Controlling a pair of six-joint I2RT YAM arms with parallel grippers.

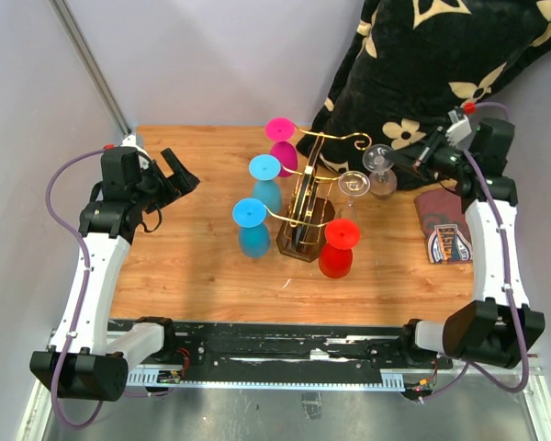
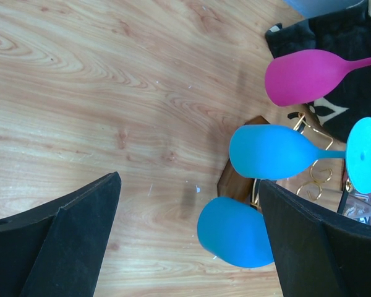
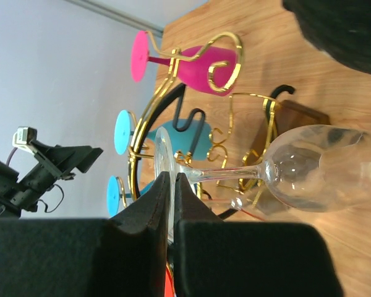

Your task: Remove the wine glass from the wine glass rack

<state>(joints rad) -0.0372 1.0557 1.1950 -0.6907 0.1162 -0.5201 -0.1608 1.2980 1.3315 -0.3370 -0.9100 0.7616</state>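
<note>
The gold wire wine glass rack point(image 1: 305, 197) stands mid-table on its dark brown base. My right gripper point(image 1: 415, 156) is shut on the foot of a clear wine glass point(image 1: 379, 168), held upside down just right of the rack's upper scroll arm. In the right wrist view the fingers point(image 3: 148, 204) pinch the foot's rim, with the stem and bowl point(image 3: 321, 167) stretching right in front of the rack point(image 3: 250, 94). I cannot tell whether the glass touches the wire. My left gripper point(image 1: 179, 170) is open and empty, left of the rack, above bare wood point(image 2: 188, 185).
A second clear glass point(image 1: 354, 184), a pink glass point(image 1: 281, 147), two blue glasses point(image 1: 264, 179) point(image 1: 251, 225) and a red glass point(image 1: 338, 246) hang on or stand by the rack. A black flowered cushion point(image 1: 441, 64) lies back right, a folded cloth point(image 1: 445, 225) on the right.
</note>
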